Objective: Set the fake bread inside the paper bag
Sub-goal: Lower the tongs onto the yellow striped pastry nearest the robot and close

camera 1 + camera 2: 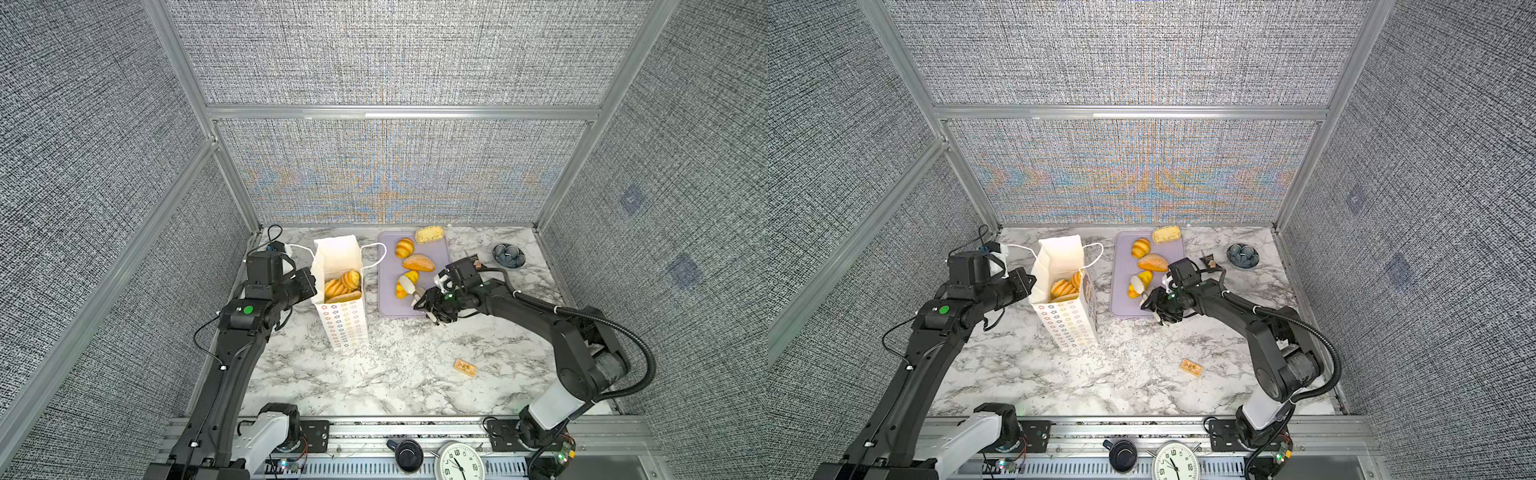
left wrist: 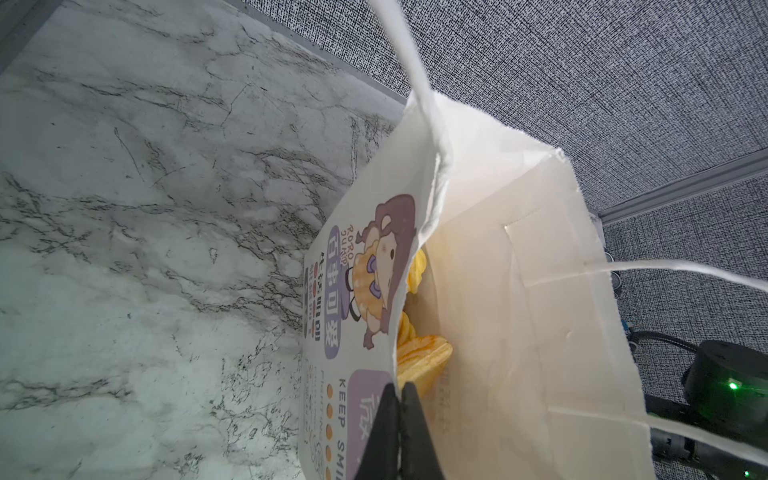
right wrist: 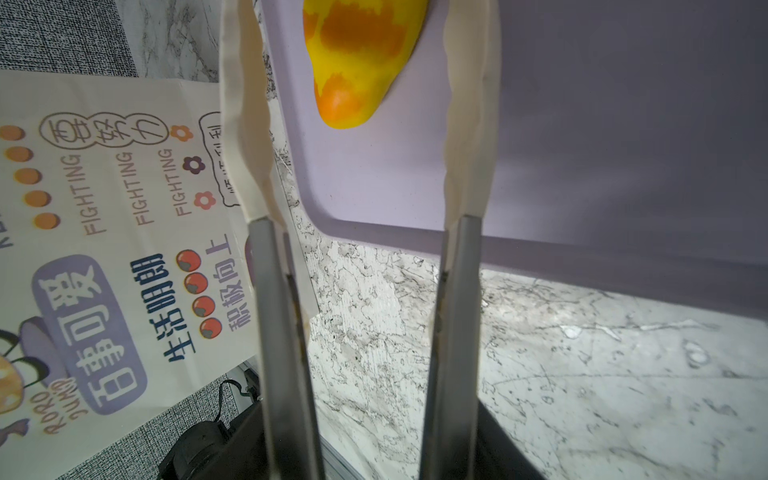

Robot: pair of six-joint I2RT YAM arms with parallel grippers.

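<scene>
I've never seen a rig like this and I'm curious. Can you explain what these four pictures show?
Two black robot arms stand at a marble table, each ending in a two-fingered gripper. The two wide pictures look down from one overhead camera pair; the two close-ups come from cameras on the arms' wrists. The left gripper is shut on the rim of the paper bag, and some fake bread loaves already lie inside. The right gripper clamps a pair of tongs, whose white tips stand apart close to a yellow loaf on the lavender tray. A ridged roll and a seeded bun lie there too, a pale crumbly bun at its far edge. Elsewhere: a dark bowl, a small tan packet, and a clock by the front rail.
</scene>
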